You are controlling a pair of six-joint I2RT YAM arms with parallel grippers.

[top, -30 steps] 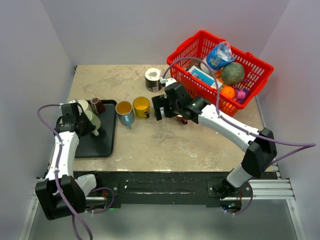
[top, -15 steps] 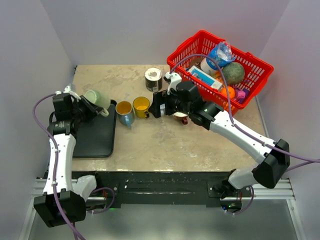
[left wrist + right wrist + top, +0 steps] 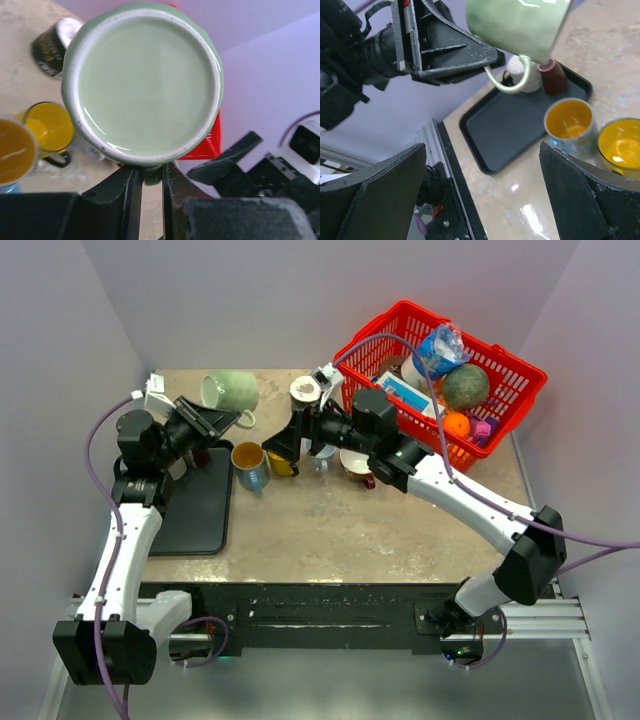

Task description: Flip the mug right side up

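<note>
So: green mug (image 3: 232, 390) is up in the air, lying on its side over the far-left part of the tabletop (image 3: 330, 530), base turned toward the left wrist cam. Left tool (image 3: 149, 176) is clamped on its handle, which hangs under the mug, w/ fingers (image 3: 127, 200) on either side. Right tool (image 3: 485, 200) is spread wide w/ nothing in it, close by but apart from the mug. Below: black tray (image 3: 510, 130) at the left edge, blue mug (image 3: 568, 125) and yellow mug (image 3: 620, 145) upright just beside it. Red basket (image 3: 505, 375) sits at the far-right corner.
</note>
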